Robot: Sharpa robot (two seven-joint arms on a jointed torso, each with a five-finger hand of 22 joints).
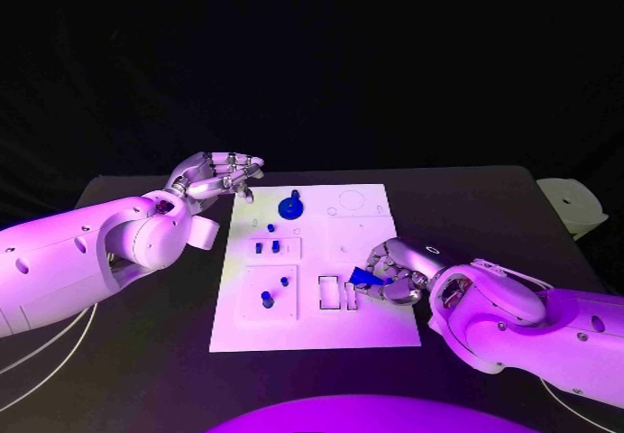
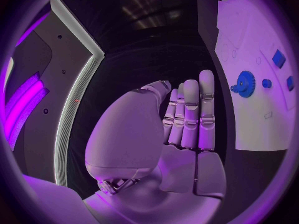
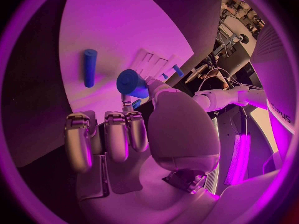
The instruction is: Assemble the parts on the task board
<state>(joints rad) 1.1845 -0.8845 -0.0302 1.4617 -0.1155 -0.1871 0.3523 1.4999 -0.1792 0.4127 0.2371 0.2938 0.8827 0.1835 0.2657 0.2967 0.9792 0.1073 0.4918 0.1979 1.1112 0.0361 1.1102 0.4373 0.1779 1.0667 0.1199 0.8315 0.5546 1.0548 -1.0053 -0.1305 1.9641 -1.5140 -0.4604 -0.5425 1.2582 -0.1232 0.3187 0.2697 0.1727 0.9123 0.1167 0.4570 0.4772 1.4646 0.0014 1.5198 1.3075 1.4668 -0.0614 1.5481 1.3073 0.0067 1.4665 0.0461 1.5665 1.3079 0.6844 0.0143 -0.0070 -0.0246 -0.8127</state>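
While my right hand (image 1: pixel 397 275) hovers over the lower right of the task board (image 1: pixel 316 334), it pinches a blue part (image 1: pixel 365 278) between thumb and fingers, right beside the pair of upright slots (image 1: pixel 339 293) at the board's lower middle. I read this as the insertion step: the piece is carried and wants seating, most likely in one of those slots, though I can't tell which. The next move calls for careful alignment and a straight push down, and the fingers themselves crowd the target. In the right wrist view the round blue part (image 3: pixel 131 82) sits at the fingertips, with a loose blue rod (image 3: pixel 90 67) lying on the board well apart. My left hand (image 1: pixel 215 176) hangs at the upper left of the head frame, just off the board's corner, fingers pressed together and lightly curled, holding nothing. Near it the blue gear (image 1: pixel 291 208) already stands on the board, with small blue pegs (image 1: pixel 267 246) below
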